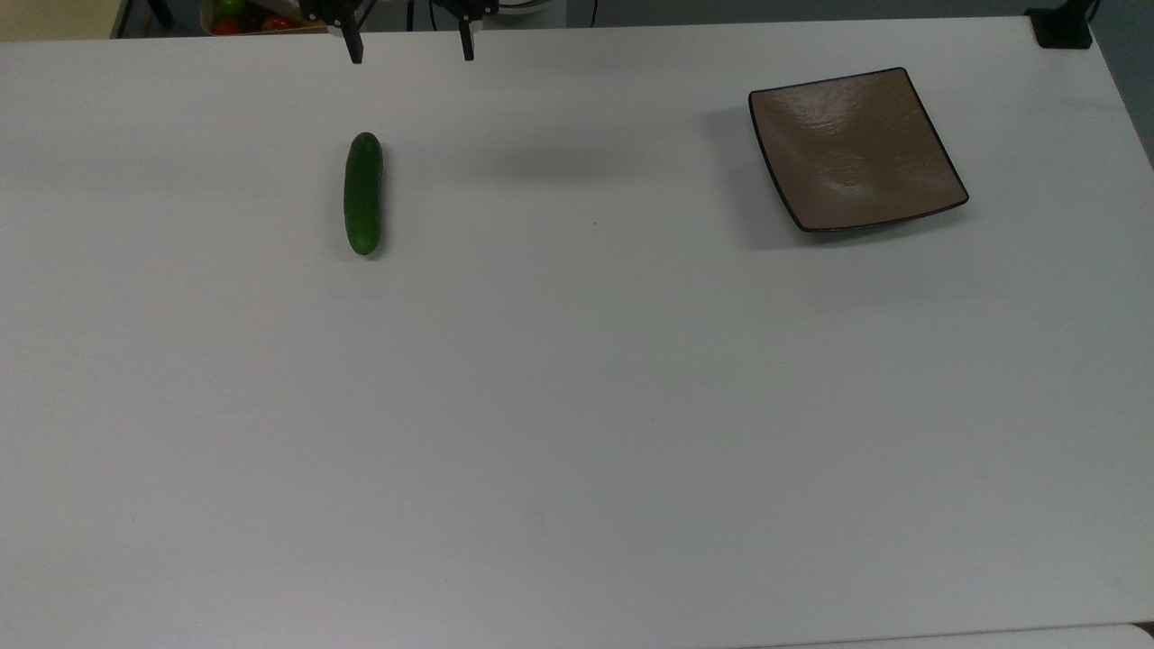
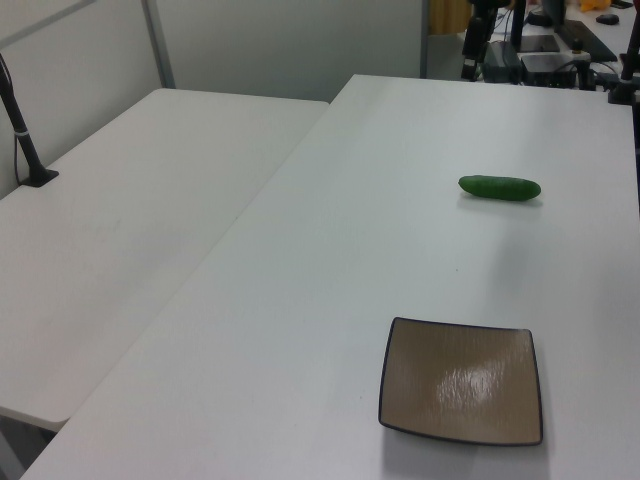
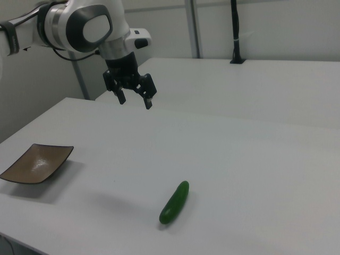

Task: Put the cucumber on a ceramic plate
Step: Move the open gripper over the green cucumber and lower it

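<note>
Cucumber (image 1: 363, 194) lies flat on the white bench (image 1: 577, 406), untouched, with its long axis running up and down in the top view. In the top view it sits toward the left, while the ceramic plate (image 1: 855, 151) rests well apart toward the right with nothing on it. In the right view the order is reversed: the plate (image 3: 36, 163) is at the right view's left and the cucumber (image 3: 175, 202) lies nearer the camera, toward the middle.

My end effector (image 3: 135, 99) hangs in the air above the bench with its fingers spread wide and nothing between them. In the top view I see the two fingertips (image 1: 355, 50) at the upper edge, beyond the far end of the cucumber and a little to the top view's right of it.

I judge the task to be at its opening step: the approach to the pick, with no grasp made yet. The next move, as I read it, calls for me to bring the end effector over the cucumber's middle, turn the wrist so the fingers straddle its narrow width rather than its length, and then descend. The smooth, rounded skin may let it roll or slip if I close off-centre, so I would aim squarely at the midpoint.
</note>
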### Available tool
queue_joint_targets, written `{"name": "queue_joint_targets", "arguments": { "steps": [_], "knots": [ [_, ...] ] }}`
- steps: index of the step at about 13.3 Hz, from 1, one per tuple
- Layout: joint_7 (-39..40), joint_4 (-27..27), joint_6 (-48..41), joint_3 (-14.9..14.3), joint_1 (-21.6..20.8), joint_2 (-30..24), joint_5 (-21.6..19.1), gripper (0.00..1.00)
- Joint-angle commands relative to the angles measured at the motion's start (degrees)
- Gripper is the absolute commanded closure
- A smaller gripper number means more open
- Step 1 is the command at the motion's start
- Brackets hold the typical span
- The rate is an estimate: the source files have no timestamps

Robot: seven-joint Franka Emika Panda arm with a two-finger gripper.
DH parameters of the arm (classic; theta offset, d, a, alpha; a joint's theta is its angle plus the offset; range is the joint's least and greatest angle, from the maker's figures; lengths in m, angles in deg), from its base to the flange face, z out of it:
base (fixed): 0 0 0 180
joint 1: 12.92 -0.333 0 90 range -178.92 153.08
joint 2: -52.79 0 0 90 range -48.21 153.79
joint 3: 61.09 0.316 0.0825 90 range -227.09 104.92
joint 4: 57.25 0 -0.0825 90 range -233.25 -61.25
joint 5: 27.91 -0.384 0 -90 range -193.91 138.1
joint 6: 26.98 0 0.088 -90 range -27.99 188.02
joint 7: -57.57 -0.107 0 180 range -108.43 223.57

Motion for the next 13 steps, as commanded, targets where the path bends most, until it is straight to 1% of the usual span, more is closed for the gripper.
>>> {"name": "queue_joint_targets", "arguments": {
  "steps": [1, 9, 12, 13],
  "knots": [
    [-1.2, 0.5, 0.4, -0.9, -0.6, -0.2, -0.6, 0.00],
    [-1.1, 0.3, 0.4, -0.8, -0.4, -0.3, -0.7, 0.00],
    [0.9, -0.6, -0.1, -0.9, -0.4, -0.4, -0.2, 0.00],
    [4.0, -0.9, -0.4, -0.9, 0.1, -0.4, -0.1, 0.00]
  ]
}}
